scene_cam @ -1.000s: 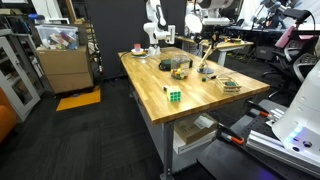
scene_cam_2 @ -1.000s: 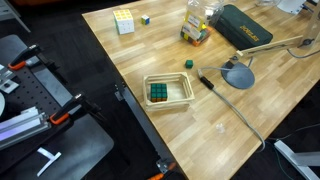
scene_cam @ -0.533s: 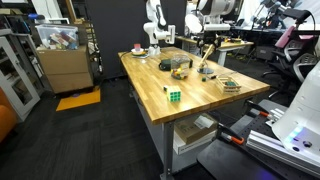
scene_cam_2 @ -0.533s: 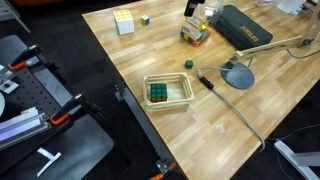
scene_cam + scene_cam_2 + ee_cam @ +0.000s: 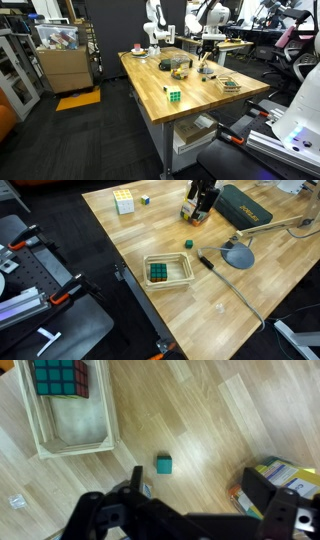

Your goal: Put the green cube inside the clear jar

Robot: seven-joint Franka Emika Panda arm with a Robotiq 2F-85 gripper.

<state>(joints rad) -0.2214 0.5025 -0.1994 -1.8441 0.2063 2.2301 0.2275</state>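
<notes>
- Hand (image 5: 192, 480): fingers spread wide, holding nothing, at the bottom edge of the wrist view.
- Green cube (image 5: 163, 464): on the bench (image 5: 200, 410), mid-frame, lower right of the tray (image 5: 78, 449), untouched.

No legible text or labels anywhere except the word on the green case's lid and the label on the colourful packaging.

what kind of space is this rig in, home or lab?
Most likely a robotics lab: another white robot arm behind the wooden workbench, and office chairs at desks beyond.
</notes>
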